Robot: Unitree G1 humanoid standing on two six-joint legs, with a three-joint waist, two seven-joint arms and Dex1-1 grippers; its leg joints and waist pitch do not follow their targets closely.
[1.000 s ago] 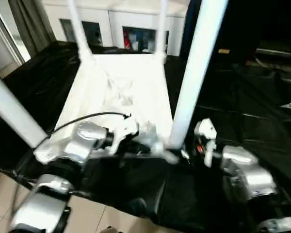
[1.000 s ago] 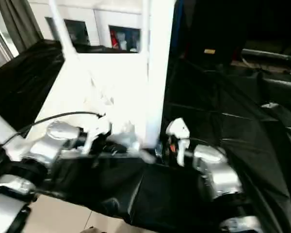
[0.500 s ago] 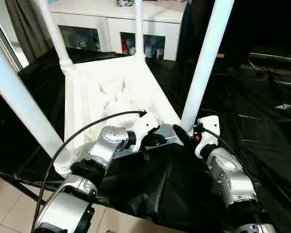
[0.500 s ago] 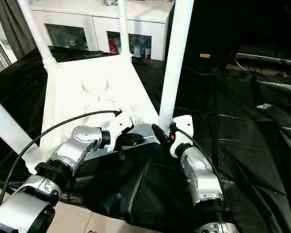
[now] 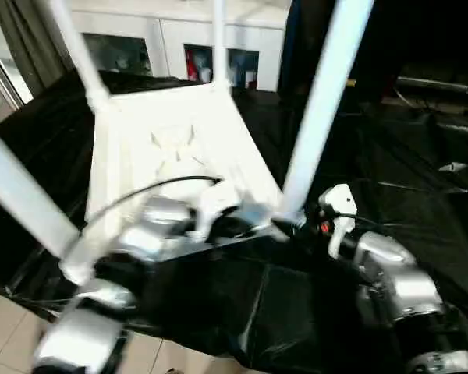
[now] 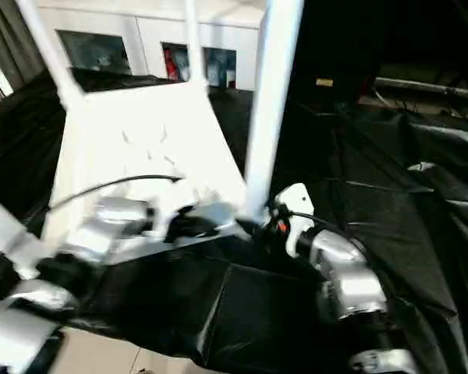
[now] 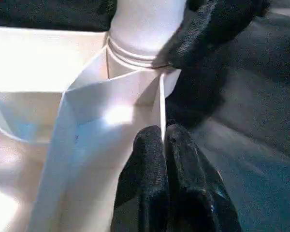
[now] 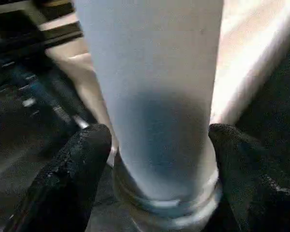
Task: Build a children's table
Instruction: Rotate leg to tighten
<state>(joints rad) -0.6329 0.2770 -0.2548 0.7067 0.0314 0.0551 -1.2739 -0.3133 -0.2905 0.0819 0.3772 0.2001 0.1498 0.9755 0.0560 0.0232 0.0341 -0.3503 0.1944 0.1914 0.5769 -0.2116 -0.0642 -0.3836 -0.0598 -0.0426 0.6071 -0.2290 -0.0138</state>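
On the black-draped bench the upturned white plastic table top (image 5: 168,152) lies — left gripper (image 7: 162,145) pinching its rim, right gripper (image 8: 154,145) spread around the near white tube leg (image 5: 316,109); a sideways nudge could unseat it.

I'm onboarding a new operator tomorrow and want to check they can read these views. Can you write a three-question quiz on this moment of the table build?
1. True or false: the table top lies with its ribbed underside facing up.
2. How many legs stand in the corner sockets? A) two B) three C) four
3. Fill in: the right gripper has one finger on each side of the near right ____, just above its socket.

Key
1. True.
2. C: four legs rise from the corners.
3. Leg. The left gripper is shut on the top's rim beside that same corner.
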